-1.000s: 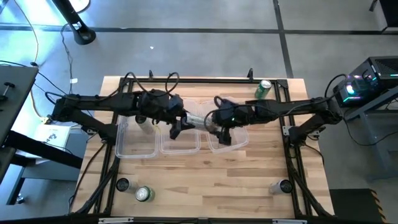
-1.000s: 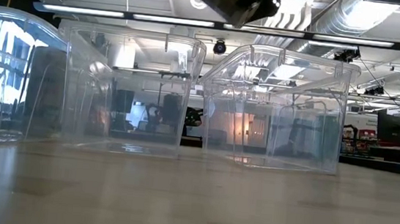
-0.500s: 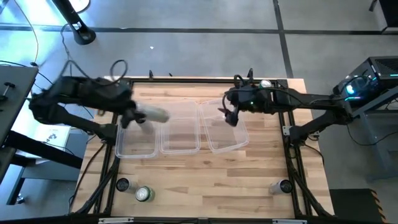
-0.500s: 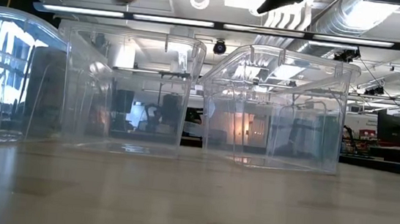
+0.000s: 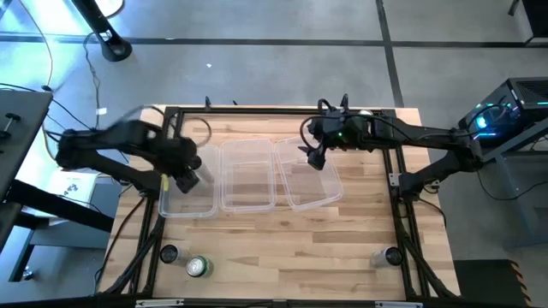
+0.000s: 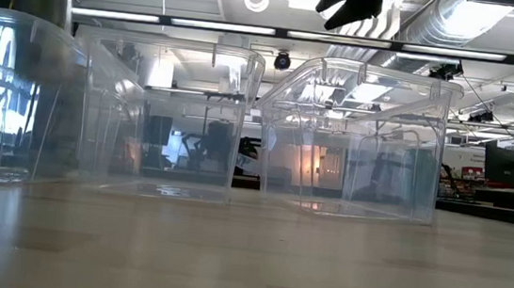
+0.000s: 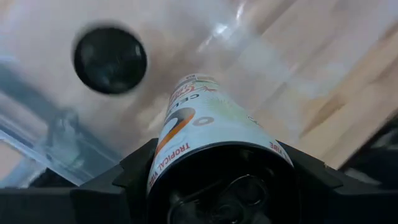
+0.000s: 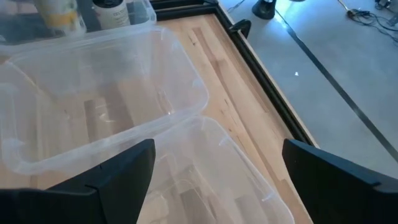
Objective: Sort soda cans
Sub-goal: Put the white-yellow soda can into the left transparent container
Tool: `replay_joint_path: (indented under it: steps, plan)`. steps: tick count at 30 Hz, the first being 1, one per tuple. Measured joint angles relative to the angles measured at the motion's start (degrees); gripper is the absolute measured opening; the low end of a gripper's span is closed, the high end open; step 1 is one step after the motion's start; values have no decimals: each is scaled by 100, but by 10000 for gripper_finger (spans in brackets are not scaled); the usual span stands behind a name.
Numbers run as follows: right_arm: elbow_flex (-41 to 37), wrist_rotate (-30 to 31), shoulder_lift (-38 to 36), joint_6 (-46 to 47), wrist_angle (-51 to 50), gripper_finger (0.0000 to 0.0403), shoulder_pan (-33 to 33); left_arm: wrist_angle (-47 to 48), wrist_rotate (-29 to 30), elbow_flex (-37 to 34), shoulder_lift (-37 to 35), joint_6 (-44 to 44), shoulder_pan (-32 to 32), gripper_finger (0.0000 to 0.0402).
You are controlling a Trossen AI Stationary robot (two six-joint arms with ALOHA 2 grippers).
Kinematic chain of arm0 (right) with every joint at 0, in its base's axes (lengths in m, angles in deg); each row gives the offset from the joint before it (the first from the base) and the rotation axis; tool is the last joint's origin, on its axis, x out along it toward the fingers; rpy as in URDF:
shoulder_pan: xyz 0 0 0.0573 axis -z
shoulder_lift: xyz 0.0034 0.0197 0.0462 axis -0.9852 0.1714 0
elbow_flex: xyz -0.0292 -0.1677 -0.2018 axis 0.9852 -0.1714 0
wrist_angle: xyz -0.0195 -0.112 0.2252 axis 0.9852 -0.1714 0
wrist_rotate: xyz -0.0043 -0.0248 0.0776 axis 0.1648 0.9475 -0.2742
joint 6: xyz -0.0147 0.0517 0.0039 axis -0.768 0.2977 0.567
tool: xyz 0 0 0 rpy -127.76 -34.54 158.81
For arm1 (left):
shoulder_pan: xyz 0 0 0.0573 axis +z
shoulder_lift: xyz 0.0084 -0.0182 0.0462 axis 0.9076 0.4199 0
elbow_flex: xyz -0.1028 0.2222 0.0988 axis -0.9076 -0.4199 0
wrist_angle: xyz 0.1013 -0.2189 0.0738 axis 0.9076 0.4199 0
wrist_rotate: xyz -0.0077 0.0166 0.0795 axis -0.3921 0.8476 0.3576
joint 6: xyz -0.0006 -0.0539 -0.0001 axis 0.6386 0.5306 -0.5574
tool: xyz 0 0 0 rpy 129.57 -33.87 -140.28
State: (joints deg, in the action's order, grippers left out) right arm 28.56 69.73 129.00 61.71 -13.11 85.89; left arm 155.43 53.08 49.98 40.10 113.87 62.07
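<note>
Tabletop (image 5: 282, 248) first: three clear tubs in a row, left tub (image 5: 171, 210), middle tub (image 5: 248, 207), right tub (image 5: 317, 204). A second ago both my arms were crowded together over the middle tub; now they've split. My left tool (image 5: 190, 177) has swung out and down over the left tub, clamped on a pale can (image 7: 211, 130), which points down into that tub. So this can looks ready for its drop. My right tool (image 5: 315, 160) has pulled back above the right tub's far end, fingers wide and empty. Still unsorted at the near edge: a green can (image 5: 199, 267) beside a black can (image 5: 169, 254), and another black can (image 5: 391, 255) well apart.
</note>
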Motion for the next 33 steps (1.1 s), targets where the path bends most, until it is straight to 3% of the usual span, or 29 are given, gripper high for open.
replay_joint_path:
  steps: [7, 17, 21, 28, 30, 33]
  plan:
    - [0, -1, 0, -1, -13, 346, 0, -223, 332, -795, -4, 166, -29, 237]
    - [-4, 0, 0, 8, -13, 346, 0, -960, 168, -1896, -10, 366, -29, 237]
    - [-4, 0, 2, 58, -13, 346, 0, -1431, 77, -1955, -15, 409, -31, 237]
    - [-4, 0, 2, 107, -13, 346, 0, -1405, 104, -1958, -8, 140, -29, 238]
    - [-4, -1, 2, 112, -13, 346, 0, -1356, 209, -1958, -4, 120, -31, 265]
    - [-4, 0, 2, 125, -13, 346, 0, -1264, 468, -1955, 0, 175, -29, 336]
